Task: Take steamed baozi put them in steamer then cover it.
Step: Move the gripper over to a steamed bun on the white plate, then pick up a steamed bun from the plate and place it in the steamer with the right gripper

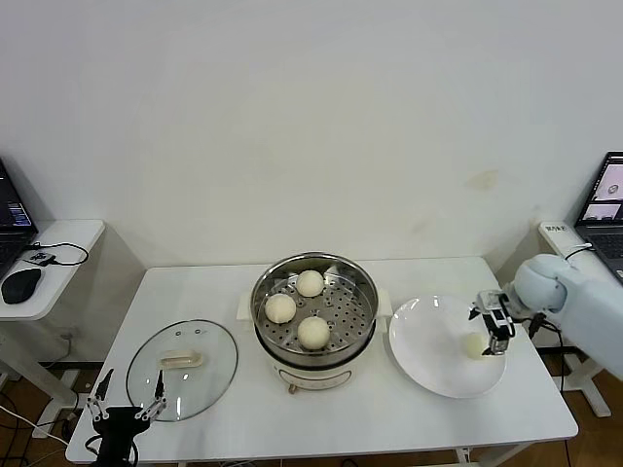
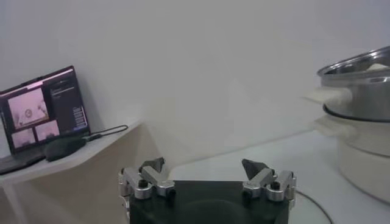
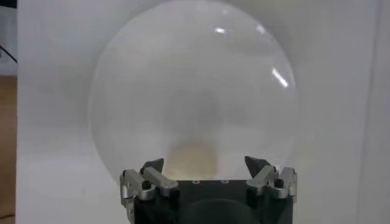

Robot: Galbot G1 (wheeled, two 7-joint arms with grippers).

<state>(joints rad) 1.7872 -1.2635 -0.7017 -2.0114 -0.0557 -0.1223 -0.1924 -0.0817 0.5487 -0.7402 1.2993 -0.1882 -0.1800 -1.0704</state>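
While three baozi [image 1: 299, 307] are seated in the steamer [image 1: 362, 292]:
Right gripper [image 1: 494, 332]: spread wide over the plate's [image 1: 428, 360] fourth baozi [image 1: 474, 344], nothing gripped.
Left gripper [image 1: 128, 397]: parked near-left, wide open, empty.

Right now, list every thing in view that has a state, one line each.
steamer: uncovered, three baozi on its tray.
cover: off, lying flat on the table left of the steamer.
last baozi: on the white plate.
right gripper: open, right at that baozi.
left gripper: open, empty, at the table's front left edge.
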